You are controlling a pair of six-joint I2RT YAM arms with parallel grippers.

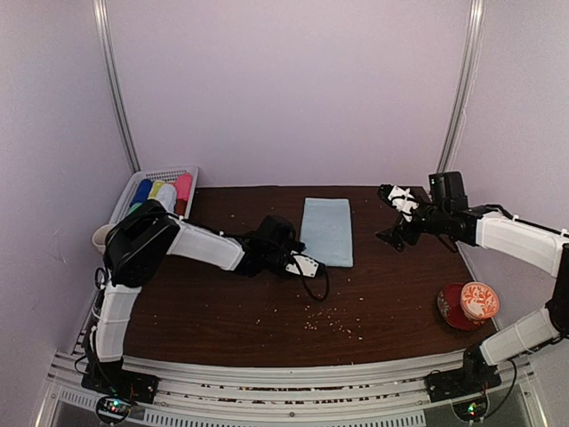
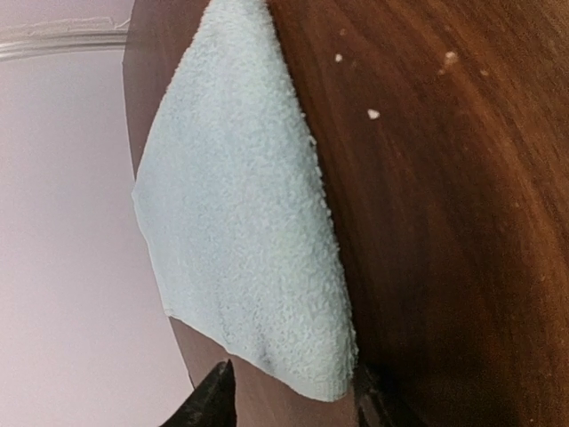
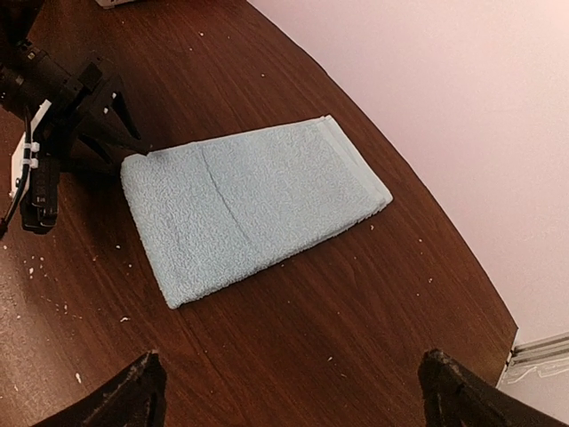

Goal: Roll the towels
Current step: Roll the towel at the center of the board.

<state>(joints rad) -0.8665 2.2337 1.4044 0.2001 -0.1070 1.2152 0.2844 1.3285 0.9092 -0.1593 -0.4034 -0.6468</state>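
One pale light-blue towel (image 1: pixel 327 231) lies flat and folded in the middle of the dark wood table (image 1: pixel 222 311). My left gripper (image 1: pixel 300 256) sits low at its near-left corner. In the left wrist view that corner of the towel (image 2: pixel 240 222) lies between the two dark fingertips, which stand apart on either side of it, so the left gripper (image 2: pixel 289 391) is open. My right gripper (image 1: pixel 391 215) hovers to the right of the towel, open and holding nothing. The right wrist view shows the whole towel (image 3: pixel 249 205), the left gripper (image 3: pixel 124 133) at its corner and the right gripper (image 3: pixel 293 391) over bare wood.
A white basket (image 1: pixel 169 171) with several bright coloured rolls stands at the back left. A red and white bowl (image 1: pixel 467 304) sits near the right front, and a paper cup (image 1: pixel 102 238) stands off the table's left edge. Crumbs (image 1: pixel 324 320) are scattered on the near wood.
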